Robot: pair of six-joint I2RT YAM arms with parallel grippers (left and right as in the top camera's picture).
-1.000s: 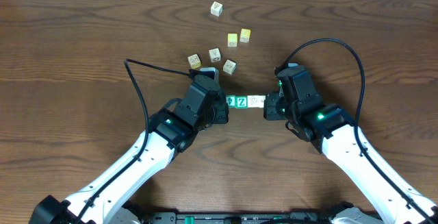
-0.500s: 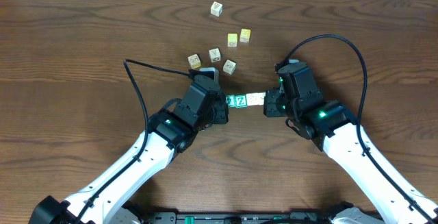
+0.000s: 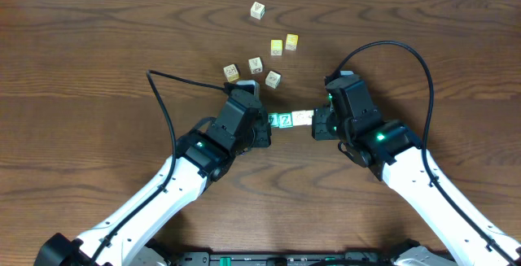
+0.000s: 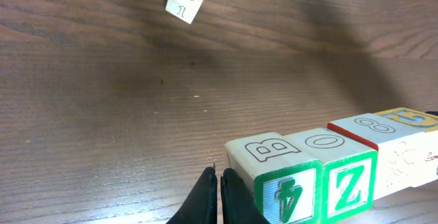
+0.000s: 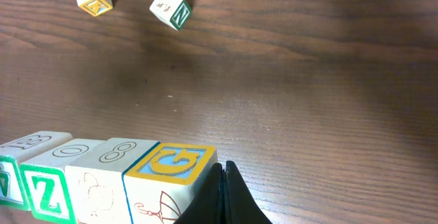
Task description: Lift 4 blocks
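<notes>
At frame centre, four blocks (image 3: 291, 119) are pressed end to end in one row between the left gripper (image 4: 219, 191) and the right gripper (image 5: 223, 183), both jaws closed empty, with six loose cubes (image 3: 256, 65) scattered above.

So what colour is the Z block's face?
Z block: white, green letter and border; clearest in left wrist view.

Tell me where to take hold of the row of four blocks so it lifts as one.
Take the row of four blocks by its two end faces, left hand and right hand each pressing inward along the row. They are separate, merely butted side by side, so only end pressure likely keeps them together.
</notes>
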